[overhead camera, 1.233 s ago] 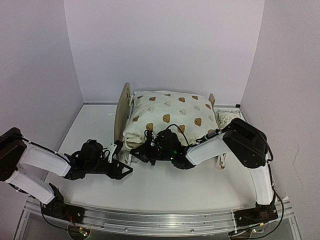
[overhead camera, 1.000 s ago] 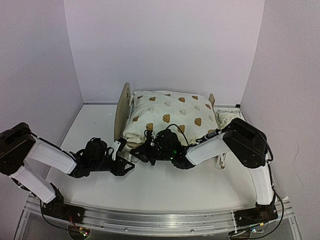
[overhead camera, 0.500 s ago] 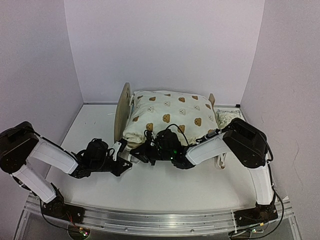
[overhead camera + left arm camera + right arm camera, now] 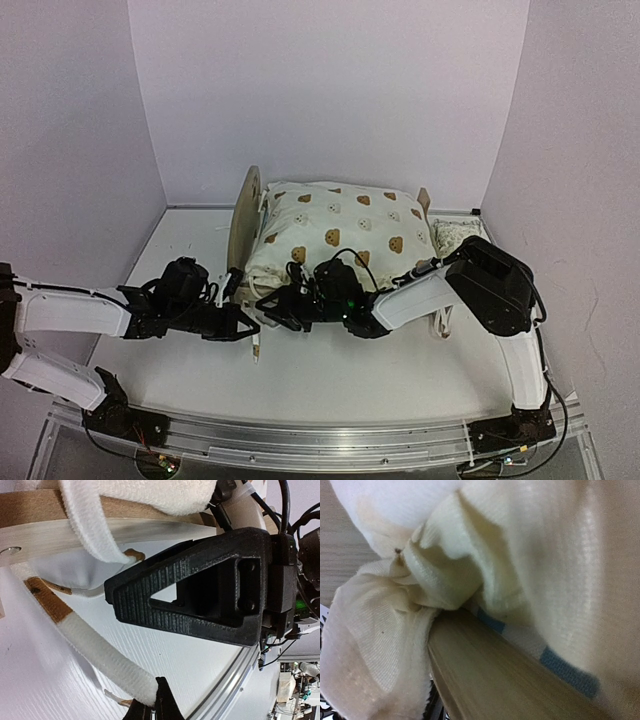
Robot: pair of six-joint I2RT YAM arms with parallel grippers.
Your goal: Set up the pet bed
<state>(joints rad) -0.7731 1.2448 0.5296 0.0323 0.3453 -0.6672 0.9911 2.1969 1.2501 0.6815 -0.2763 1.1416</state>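
I'm working the near corner of the bed [image 4: 242,230] by its headboard. It stands mid-table with the headboard to the left, and the bear-print quilt [image 4: 345,225] is heaped over it. My left claw [image 4: 152,707] is raised above the table in front of that corner, its tips pinched shut on the end of a cream strip [image 4: 100,650] that I take to be the quilt's edging. The strip runs from the side rail [image 4: 495,690] out over the table to the tips. My right claw [image 4: 272,303] is pressed in against the bunched quilt at the same corner. Its wrist view is mostly fabric, with a wooden rail showing under the cloth, so I cannot tell whether it is open or closed. I judge this as the straightening step. Next I need a slow, short pull to lay the edging flat along the rail, with the right claw steadying the light frame so it doesn't slide. The whitish pillow [image 4: 455,237] lies on the table past the footboard and, I reckon, comes after. The table [image 4: 330,385] is white and smooth, and plain pale walls [image 4: 330,90] enclose it on three sides.
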